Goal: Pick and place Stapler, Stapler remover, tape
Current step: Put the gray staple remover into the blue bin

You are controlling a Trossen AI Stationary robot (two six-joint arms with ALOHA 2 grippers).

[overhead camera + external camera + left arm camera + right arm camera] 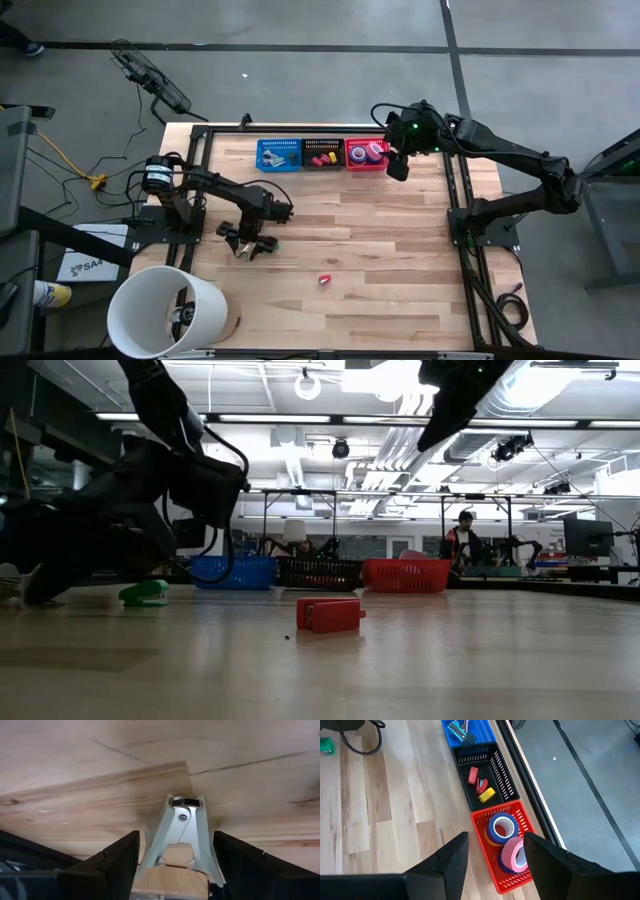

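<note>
The left end effector [247,243] sits low over the wooden desk [400,260] near its left side, its two dark fingers [117,862] spread wide with a pale stapler [181,845] lying between them, not yet clamped; in the low view a green stapler [144,593] rests on the desk just beside that arm. The right end effector [398,166] hangs above the back edge of the desk, over the right end of a row of three baskets, its fingers [452,857] partly apart and holding nothing. Below it, the red basket [520,870] holds the tape: a blue roll [502,827] lying on top of a yellow one, and a pink roll [516,856] leaning beside them with a purple one under it. The black basket [497,770] in the middle holds small red and yellow staple removers [481,785], and the blue basket [279,154] at the left end holds a few staplers. One red staple remover [324,280] lies alone on the open desk, well apart from the baskets and nearer the front. A large white cylinder [170,310] stands at the front left corner. In the low view a person [462,542] stands far off in the room behind the desk
</note>
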